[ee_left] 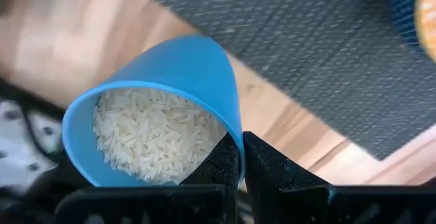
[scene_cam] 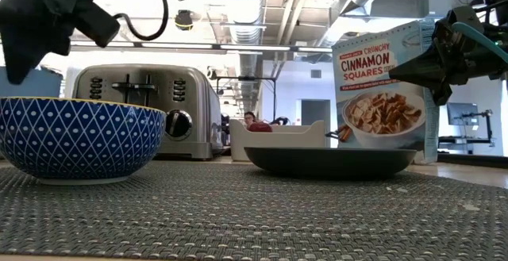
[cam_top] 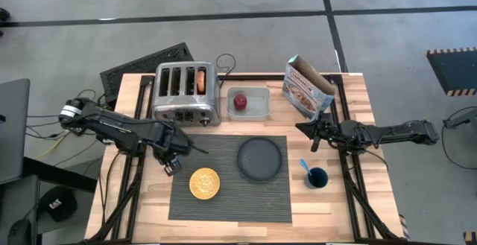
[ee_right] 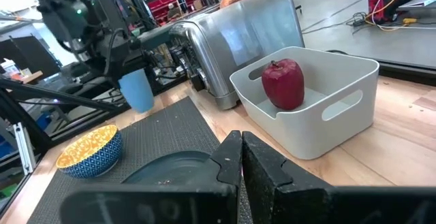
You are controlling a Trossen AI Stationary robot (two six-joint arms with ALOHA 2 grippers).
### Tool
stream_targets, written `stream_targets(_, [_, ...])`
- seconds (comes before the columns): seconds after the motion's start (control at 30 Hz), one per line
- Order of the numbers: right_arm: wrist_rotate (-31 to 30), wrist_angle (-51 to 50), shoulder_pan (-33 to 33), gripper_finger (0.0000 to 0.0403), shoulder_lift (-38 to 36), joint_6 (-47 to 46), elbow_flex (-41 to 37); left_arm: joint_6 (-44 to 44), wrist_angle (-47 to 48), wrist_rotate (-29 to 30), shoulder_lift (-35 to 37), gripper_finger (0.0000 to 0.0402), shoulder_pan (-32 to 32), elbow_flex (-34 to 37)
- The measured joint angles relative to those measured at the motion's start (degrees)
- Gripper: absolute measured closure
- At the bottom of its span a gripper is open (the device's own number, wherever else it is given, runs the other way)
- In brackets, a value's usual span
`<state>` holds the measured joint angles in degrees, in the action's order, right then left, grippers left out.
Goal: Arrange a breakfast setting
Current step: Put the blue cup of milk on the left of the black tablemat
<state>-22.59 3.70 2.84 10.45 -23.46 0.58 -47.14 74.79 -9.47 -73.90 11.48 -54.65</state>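
A dark grey ribbed placemat (cam_top: 231, 200) lies on the wooden table. On it stand a bowl (cam_top: 204, 183), yellow inside and blue-patterned outside, and a dark round plate (cam_top: 260, 158). My left gripper (cam_top: 173, 164) is at the placemat's left edge, shut on a light blue cup of white rice (ee_left: 184, 74). A bagel (cam_top: 200, 81) sticks up from a toaster slot. A red apple (cam_top: 240, 102) lies in a white bin. A dark blue cup (cam_top: 317, 177) with a blue-handled spoon (cam_top: 305, 165) stands right of the placemat. My right gripper (cam_top: 313, 133) is shut and empty at the table's right. My left gripper holds the light blue cup by its rim wall (ee_left: 235, 132), one finger inside over the rice and one outside. In the right wrist view the cup (ee_right: 139, 91) hangs below the gripper, roughly upright and clear of the table, beside the placemat's left edge.
A four-slot steel toaster (cam_top: 185, 92) stands at the back left. The white bin (cam_top: 257, 107) is beside it, and a cinnamon cereal box (cam_top: 305, 88) at the back right. Black arm frames run along both table sides.
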Motion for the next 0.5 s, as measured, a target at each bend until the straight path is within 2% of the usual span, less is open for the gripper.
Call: stream_targets(0.5, [0.0, -0.03, 0.0, 0.0362, -0.02, 0.0, 0.0, 0.6, -1.68, -2.32, -5.01, 0.0401, 0.47, 0.02])
